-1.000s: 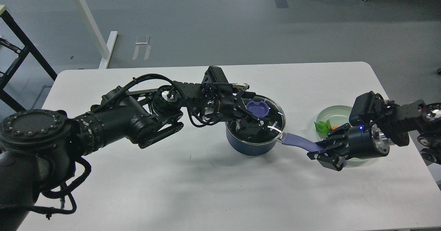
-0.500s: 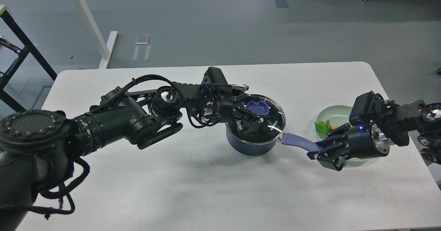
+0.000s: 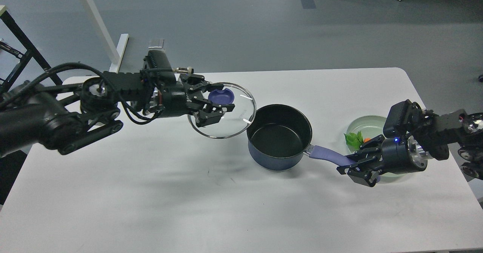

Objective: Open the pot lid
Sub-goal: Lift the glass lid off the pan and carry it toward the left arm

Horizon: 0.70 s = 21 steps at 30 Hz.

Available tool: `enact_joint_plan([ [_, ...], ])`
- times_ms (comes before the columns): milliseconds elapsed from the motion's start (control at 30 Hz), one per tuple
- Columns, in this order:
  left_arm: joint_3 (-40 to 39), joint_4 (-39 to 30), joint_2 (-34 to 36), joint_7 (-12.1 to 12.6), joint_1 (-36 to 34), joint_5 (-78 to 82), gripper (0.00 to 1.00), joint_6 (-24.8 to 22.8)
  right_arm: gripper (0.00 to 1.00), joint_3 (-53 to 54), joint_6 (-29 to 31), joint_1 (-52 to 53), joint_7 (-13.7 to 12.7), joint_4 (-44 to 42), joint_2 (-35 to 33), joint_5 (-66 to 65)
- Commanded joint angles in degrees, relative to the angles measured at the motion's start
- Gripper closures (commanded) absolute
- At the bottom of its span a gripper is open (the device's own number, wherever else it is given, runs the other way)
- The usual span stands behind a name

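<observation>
Left of the pot (image 3: 279,141), the pot lid (image 3: 222,109) is held clear by its knob, pinched in the left gripper (image 3: 216,108), bare table (image 3: 151,192) beneath it.

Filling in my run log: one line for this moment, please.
left hand: holds pot lid by knob, left of pot | pot: open | right hand: on pot handle
</observation>
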Motion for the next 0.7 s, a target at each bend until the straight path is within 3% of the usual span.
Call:
enact_joint_plan([
  [0,0.07,-1.46,6.54,-0.01,6.09,-0.18,0.66,5.14,0.67,0.02,0.0,0.09,0.0,0.01,0.16,-0.01],
  [300,-0.2,1.35,10.5,-0.01,18.23,-0.27,0.65,17.01,0.67,0.02,0.0,0.09,0.0,0.01,0.33,-0.01],
  [667,0.07,8.65,9.98,-0.01,23.16,0.0,0.6,18.33,0.67,0.02,-0.08,0.0,0.0,0.01,0.33,-0.01],
])
